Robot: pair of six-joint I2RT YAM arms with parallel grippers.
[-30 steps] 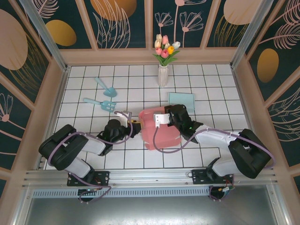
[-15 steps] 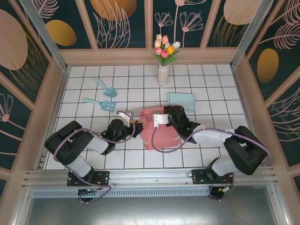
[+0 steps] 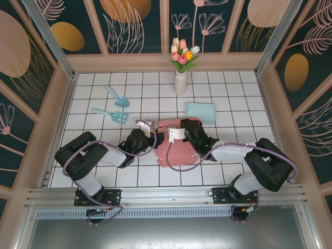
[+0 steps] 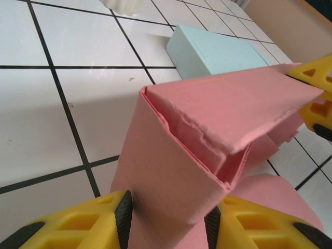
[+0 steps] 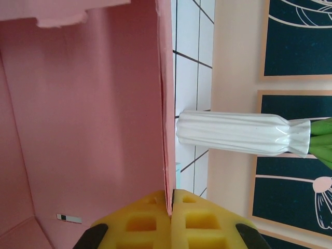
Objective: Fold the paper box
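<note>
The pink paper box [image 3: 175, 151] sits mid-way across the surface [image 3: 228, 98], between the two arms. It looks like light, thin card that would crease or tear easily. The right jaws pinch flat on one wall's top edge; the left jaws, partway open, stand around a folded corner. Best held near the creases — a mid-panel grip would likely buckle.

Top external: fixed, high behind the arm bases [image 3: 98, 197], looks down and forward over the tiled table [image 3: 93, 88]. Left wrist: low, very near the paper box [image 4: 171, 171], faces across it to a blue slab [image 4: 218, 52]. Right wrist: rolled sideways, close against the same box, vase [image 5: 233, 132] beyond. All three views share the box.
</note>
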